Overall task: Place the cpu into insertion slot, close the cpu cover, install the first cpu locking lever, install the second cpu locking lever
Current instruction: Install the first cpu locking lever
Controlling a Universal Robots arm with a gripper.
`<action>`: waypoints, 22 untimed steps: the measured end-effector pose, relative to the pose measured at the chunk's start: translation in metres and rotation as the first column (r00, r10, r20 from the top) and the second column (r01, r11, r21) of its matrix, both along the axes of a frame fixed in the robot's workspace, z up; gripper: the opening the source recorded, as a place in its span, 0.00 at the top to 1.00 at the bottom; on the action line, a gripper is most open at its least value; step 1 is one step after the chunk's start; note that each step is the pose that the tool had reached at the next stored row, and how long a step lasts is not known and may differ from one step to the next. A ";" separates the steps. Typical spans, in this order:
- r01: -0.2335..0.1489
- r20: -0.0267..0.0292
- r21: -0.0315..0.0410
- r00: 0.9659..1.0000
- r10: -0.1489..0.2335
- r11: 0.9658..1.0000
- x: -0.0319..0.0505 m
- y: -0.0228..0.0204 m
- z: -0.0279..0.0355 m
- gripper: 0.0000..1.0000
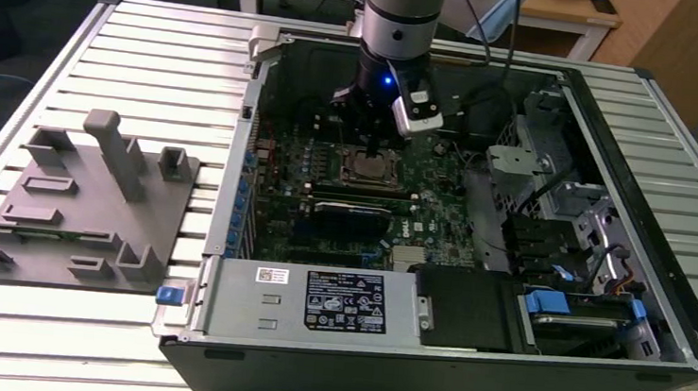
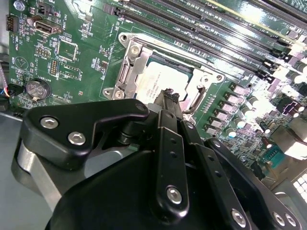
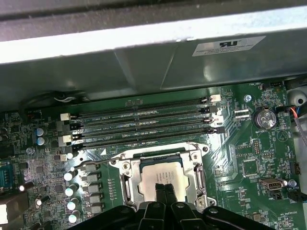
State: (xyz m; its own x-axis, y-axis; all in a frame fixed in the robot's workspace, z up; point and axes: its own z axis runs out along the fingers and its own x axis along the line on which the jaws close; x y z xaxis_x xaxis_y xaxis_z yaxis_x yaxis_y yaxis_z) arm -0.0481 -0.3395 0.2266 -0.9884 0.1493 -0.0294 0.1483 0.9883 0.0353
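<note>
The pincer (image 3: pixel 165 188) hangs straight over the insertion slot (image 3: pixel 122 166) on the green motherboard (image 3: pixel 259 163). Its two black fingers are drawn together with nothing between them. The tips are near one edge of the slot, touching or just above the cpu (image 3: pixel 154 173); I can't tell which.

The cpu lies inside the slot, dull silver top up. The cpu cover (image 3: pixel 163 155) appears to lie flat around it, framing the chip. I can't make out whether either locking lever beside the slot is hooked down.

The first worry, to my eye, is pressure. In the second wrist view the pincer (image 2: pixel 169 96) meets the cpu (image 2: pixel 158 76) near one edge of the slot, not dead centre. A push there could rock the chip and bend the contacts beneath it if it isn't fully seated.

The second worry is slipping. The metal top is smooth, so the narrow tips could skate off and catch the cover (image 2: pixel 135 61) or lift it away from the slot. The memory slots (image 3: pixel 144 129) lie just beyond the slot, so a sideways lurch could also knock them.
</note>
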 end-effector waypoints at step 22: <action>0.000 0.000 0.000 1.000 0.000 1.000 0.0000 0.0000 0.0063 0.90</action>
